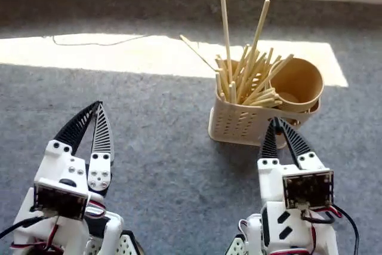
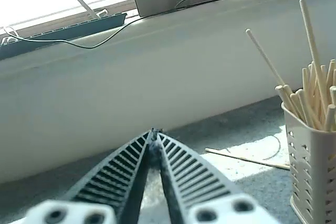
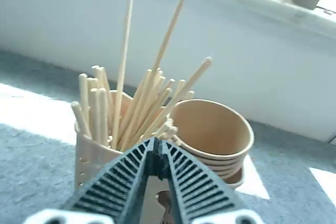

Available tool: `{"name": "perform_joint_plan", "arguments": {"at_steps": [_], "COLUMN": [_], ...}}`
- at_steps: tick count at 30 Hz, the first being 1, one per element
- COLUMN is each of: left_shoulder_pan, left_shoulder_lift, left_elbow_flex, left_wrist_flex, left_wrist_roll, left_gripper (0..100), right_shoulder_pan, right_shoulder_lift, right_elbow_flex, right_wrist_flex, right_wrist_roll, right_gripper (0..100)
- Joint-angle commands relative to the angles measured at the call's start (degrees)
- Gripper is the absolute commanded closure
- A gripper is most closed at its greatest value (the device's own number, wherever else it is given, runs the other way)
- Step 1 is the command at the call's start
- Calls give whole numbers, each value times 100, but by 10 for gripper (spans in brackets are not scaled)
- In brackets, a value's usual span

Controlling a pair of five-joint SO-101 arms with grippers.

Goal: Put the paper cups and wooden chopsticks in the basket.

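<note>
A cream slotted basket [image 1: 236, 125] stands on the grey carpet right of centre. Many wooden chopsticks [image 1: 249, 71] stand bunched in it, a few poking up high. A nested stack of tan paper cups [image 1: 296, 83] sits tilted in the basket's right end. My right gripper [image 1: 277, 122] is shut with nothing in it, its tips at the basket's near wall. The right wrist view shows the chopsticks [image 3: 139, 100] and cups [image 3: 212, 129] just beyond those tips [image 3: 156, 142]. My left gripper [image 1: 98, 106] is shut and empty, well left of the basket. One loose chopstick [image 2: 247, 158] lies on the carpet.
A bright sunlit strip [image 1: 119, 55] crosses the carpet behind the arms, with a thin cable [image 1: 89, 43] lying on it. A white wall [image 2: 157, 77] bounds the far side. Open carpet lies between the two arms.
</note>
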Motion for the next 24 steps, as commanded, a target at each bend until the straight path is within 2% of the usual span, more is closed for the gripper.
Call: {"name": "perform_joint_plan", "arguments": {"at_steps": [1, 8, 12, 17, 20, 24], "left_shoulder_pan": [-259, -971, -1490, -2097, -2510, -2712], "left_shoulder_lift": [-84, -84, -84, -84, -84, -84], "left_elbow_flex": [242, 1279, 2211, 3538, 4013, 4242], "left_wrist_flex": [-149, -360, -1081, -2277, -2866, -3051], "left_wrist_roll": [-18, -18, 132, 1178, 1178, 1178], "left_gripper": [994, 994, 994, 992, 993, 993], "right_shoulder_pan": [778, 1930, 2334, 2800, 3073, 3257], "right_shoulder_lift": [40, 391, 1376, 2853, 3653, 4629], "right_elbow_flex": [-356, -400, -857, -1710, -2044, -2316], "right_wrist_flex": [22, -22, -4, 22, -22, -215], "right_wrist_roll": [62, 62, 202, 211, 211, 211], "right_gripper": [992, 992, 992, 992, 992, 992]}}
